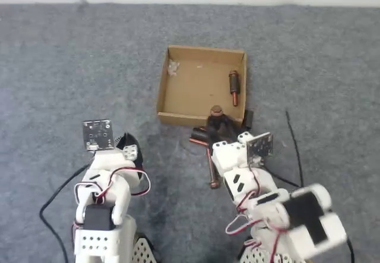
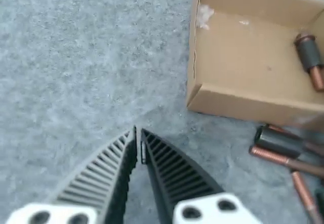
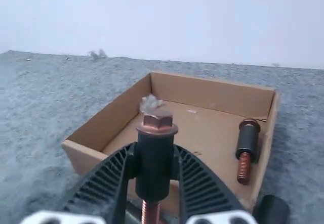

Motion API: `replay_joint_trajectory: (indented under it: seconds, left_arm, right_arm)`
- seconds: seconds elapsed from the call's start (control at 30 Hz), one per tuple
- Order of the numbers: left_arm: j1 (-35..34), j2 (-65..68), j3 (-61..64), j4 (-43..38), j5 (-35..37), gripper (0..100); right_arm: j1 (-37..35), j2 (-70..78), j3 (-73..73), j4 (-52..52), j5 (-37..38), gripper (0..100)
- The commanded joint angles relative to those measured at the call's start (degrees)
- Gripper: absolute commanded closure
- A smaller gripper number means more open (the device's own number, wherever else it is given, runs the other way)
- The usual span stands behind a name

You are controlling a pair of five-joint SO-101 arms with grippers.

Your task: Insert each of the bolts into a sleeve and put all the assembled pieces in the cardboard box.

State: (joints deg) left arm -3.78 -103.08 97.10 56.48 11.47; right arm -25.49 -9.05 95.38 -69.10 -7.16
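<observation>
A black sleeve (image 3: pixel 154 171) with a copper bolt (image 3: pixel 157 122) pushed through it is clamped upright between the fingers of the right gripper (image 3: pixel 153 157). The bolt's hexagonal head is seen above the sleeve and its threaded shank below it. The cardboard box (image 3: pixel 95 129) is placed directly ahead of this gripper, with its near wall just beyond the fingertips. From above, the held pair is seen at that wall, though whether it is over the box floor cannot be told.

Inside the box, ahead and to the right of the gripper, a finished piece (image 3: pixel 246 150) is laid flat along the side wall with its head turned away. A tuft of white fluff (image 3: pixel 149 102) is lodged in the far left corner.

A spare sleeve (image 3: pixel 271 211) is found on the grey carpet (image 1: pixel 89 55) just to the right of the right gripper, outside the box. A loose sleeve (image 1: pixel 199 135) and a loose bolt (image 1: pixel 212 171) are left on the carpet beneath and behind it.

The left gripper (image 2: pixel 137 133) is closed on nothing, its fingertips nearly meeting above bare carpet. The box is set ahead and to its right.
</observation>
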Motion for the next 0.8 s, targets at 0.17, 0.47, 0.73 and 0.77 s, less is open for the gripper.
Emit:
replay_joint_trajectory:
  seconds: [0.17,0.47,0.73,0.77]
  left_arm:
    - [0.2,-1.0,-0.5,0.4,-2.3,99]
    - [0.2,-1.0,-0.5,0.4,-2.3,99]
    - [0.2,-1.0,-0.5,0.4,-2.3,99]
    - [0.2,-1.0,-0.5,0.4,-2.3,99]
  right_arm:
    - [1.4,-22.9,0.1,22.6,1.1,99.3]
    - [1.4,-44.0,-10.6,60.8,0.9,99.3]
    - [1.5,-45.5,-28.8,83.7,1.0,99.3]
    - [1.5,-44.4,-30.2,83.9,1.0,99.3]
